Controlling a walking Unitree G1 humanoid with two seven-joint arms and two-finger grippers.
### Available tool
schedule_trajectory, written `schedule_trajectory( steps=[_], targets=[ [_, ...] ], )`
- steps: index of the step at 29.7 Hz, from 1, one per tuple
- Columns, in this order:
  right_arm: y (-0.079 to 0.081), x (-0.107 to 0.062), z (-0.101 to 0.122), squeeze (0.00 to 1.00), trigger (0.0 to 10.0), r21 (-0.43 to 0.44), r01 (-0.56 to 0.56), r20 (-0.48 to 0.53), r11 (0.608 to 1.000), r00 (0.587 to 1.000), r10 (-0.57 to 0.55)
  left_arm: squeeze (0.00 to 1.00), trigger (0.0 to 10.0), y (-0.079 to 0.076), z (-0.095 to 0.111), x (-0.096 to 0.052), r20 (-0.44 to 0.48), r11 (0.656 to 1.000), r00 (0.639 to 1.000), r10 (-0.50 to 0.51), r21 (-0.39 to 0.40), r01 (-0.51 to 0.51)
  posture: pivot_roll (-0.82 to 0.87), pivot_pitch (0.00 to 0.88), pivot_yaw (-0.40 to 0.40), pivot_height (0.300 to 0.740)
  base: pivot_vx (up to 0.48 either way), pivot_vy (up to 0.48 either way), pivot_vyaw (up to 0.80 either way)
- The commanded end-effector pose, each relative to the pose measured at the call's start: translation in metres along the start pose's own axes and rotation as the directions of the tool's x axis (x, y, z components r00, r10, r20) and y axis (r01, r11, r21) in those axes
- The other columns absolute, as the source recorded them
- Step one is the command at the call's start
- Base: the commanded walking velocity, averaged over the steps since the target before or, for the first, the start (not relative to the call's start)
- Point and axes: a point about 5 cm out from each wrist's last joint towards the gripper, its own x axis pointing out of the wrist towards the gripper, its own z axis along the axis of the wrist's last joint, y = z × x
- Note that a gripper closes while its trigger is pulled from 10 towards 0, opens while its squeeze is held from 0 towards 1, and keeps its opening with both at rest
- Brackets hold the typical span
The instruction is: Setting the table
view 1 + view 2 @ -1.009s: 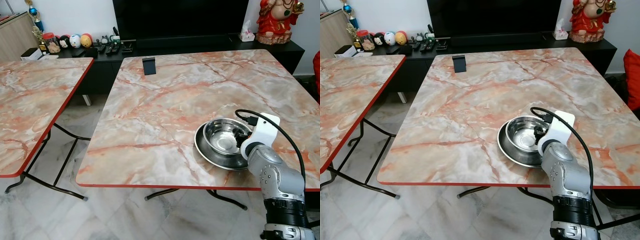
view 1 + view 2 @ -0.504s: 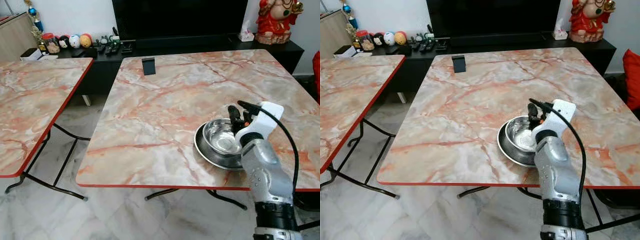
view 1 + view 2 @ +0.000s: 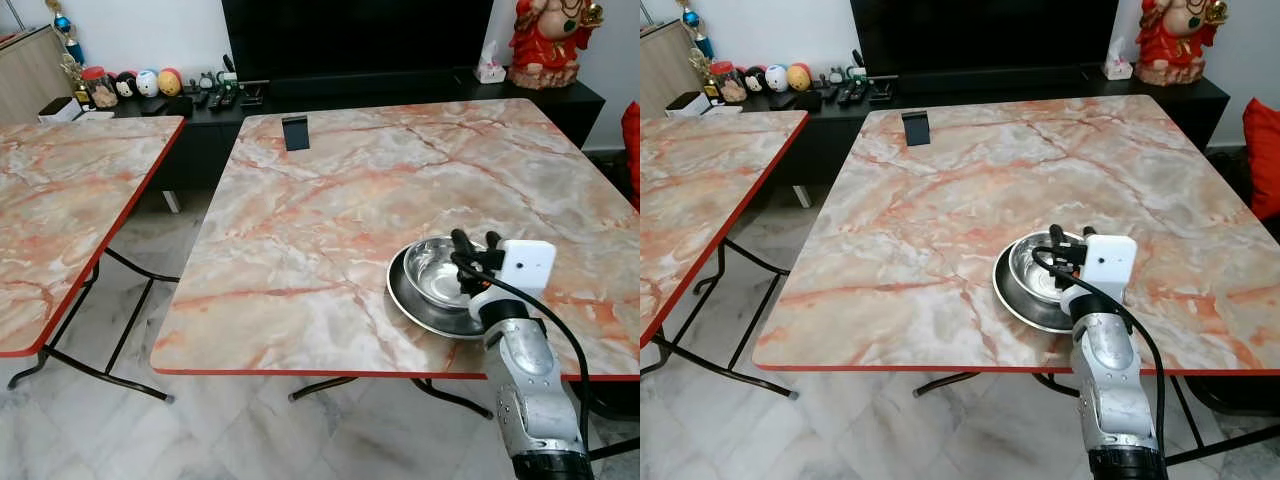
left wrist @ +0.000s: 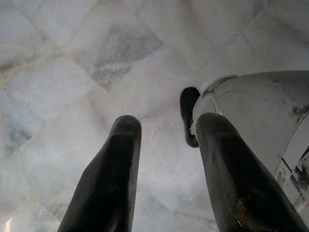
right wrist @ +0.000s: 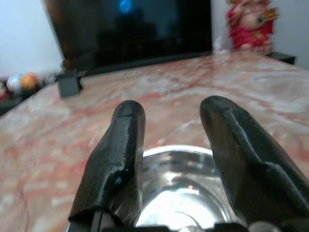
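A shiny steel bowl (image 3: 430,272) sits inside a steel plate (image 3: 400,296) on the marble table (image 3: 330,200), near its front right edge. My right gripper (image 3: 474,240) hovers just over the bowl's near right rim. It is open with nothing between its black fingers (image 5: 120,154), which point across the table. The right wrist view looks down into the bowl (image 5: 178,188) from between those fingers. My left arm hangs idle; its gripper (image 4: 169,125) is open above the pale tiled floor.
A second marble table (image 3: 70,200) stands to the left across a floor gap. A small black stand (image 3: 296,132) sits at the far edge. Behind are a dark TV cabinet (image 3: 400,85) with remotes and a red figurine (image 3: 548,40).
My right gripper rose out of the bowl, its wrist turning. Bowl and plate stayed in place.
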Motion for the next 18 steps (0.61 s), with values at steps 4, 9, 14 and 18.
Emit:
schedule_trajectory(
  steps=[4,9,14,18],
  targets=[
    [0.018,-0.001,0.003,0.00,10.0,-0.066,-0.069,0.051,0.995,0.996,0.073,0.00,10.0,0.006,-0.002,-0.003,-0.002,1.000,1.000,0.006,0.014,-0.006,-0.15,0.000,0.082,0.740,0.000,0.000,0.00],
    [0.022,-0.002,0.000,0.00,10.0,-0.045,-0.079,0.041,0.996,0.996,0.081,0.00,10.0,0.006,-0.003,-0.003,-0.004,1.000,1.000,0.016,-0.003,-0.016,-0.16,0.000,0.064,0.740,0.000,0.000,0.00],
    [0.021,0.001,-0.001,0.00,10.0,-0.063,-0.099,0.039,0.993,0.994,0.102,0.00,10.0,0.002,-0.005,-0.003,-0.002,1.000,1.000,0.016,-0.023,-0.016,-0.14,0.000,0.036,0.740,0.000,0.000,0.00],
    [0.020,0.006,0.002,0.00,10.0,-0.066,-0.094,0.046,0.993,0.994,0.097,0.00,10.0,-0.001,-0.006,-0.002,-0.003,0.999,1.000,0.012,-0.037,-0.013,-0.14,0.000,0.028,0.740,0.000,0.000,0.00]
  ],
)
